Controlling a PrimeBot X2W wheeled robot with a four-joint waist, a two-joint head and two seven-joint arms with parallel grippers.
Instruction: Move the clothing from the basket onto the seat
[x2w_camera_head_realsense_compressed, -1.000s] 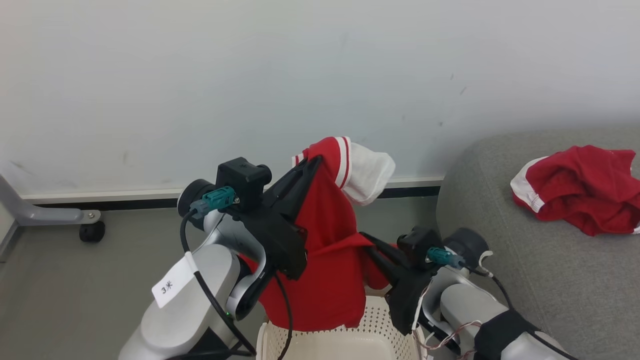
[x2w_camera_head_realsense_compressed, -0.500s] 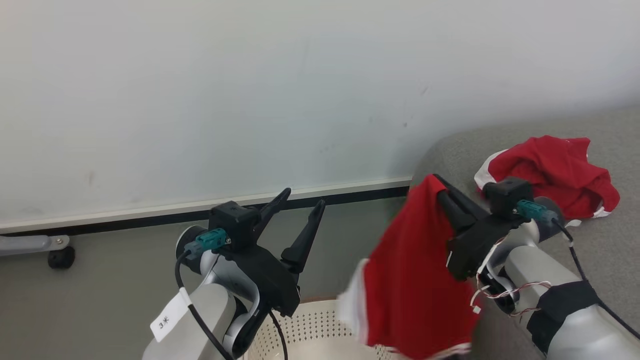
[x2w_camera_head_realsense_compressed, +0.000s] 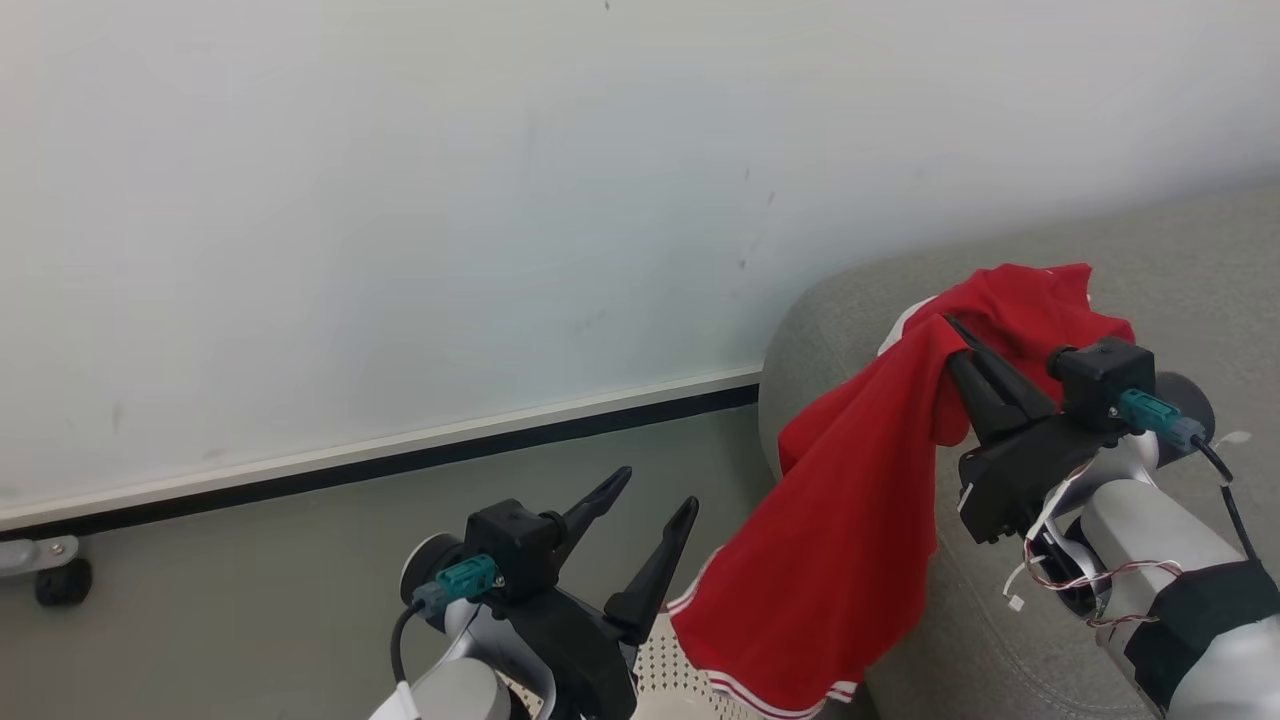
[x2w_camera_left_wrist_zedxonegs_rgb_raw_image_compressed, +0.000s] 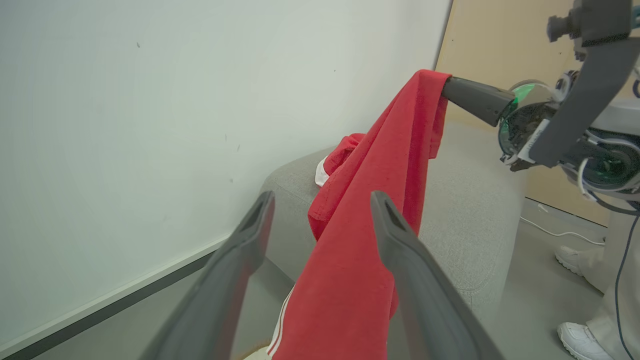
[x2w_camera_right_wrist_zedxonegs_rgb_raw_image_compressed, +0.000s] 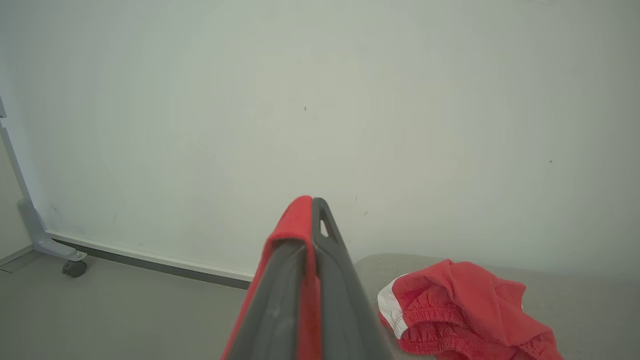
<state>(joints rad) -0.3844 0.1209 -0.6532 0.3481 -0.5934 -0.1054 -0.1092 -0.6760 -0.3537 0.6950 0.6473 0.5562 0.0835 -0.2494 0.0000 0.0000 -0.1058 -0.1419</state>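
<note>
Basket (x2w_camera_head_realsense_compressed: 672, 668) sits nearest, w/ the left tool (x2w_camera_head_realsense_compressed: 658, 487) above it, wide open & holding nothing. Next comes the red shirt (x2w_camera_head_realsense_compressed: 850, 540). Risk: if let go here it may slide to the floor (x2w_camera_head_realsense_compressed: 250, 580), b/c most of it dangles off the sofa (x2w_camera_head_realsense_compressed: 960, 660) edge. Its top fold is pinched in the right tool (x2w_camera_head_realsense_compressed: 952, 328), which is shut tight. The rest hangs below that tool, hem near the basket. Farther back, the other red piece (x2w_camera_right_wrist_zedxonegs_rgb_raw_image_compressed: 465, 310) lies on the sofa by the wall (x2w_camera_head_realsense_compressed: 400, 200).
</note>
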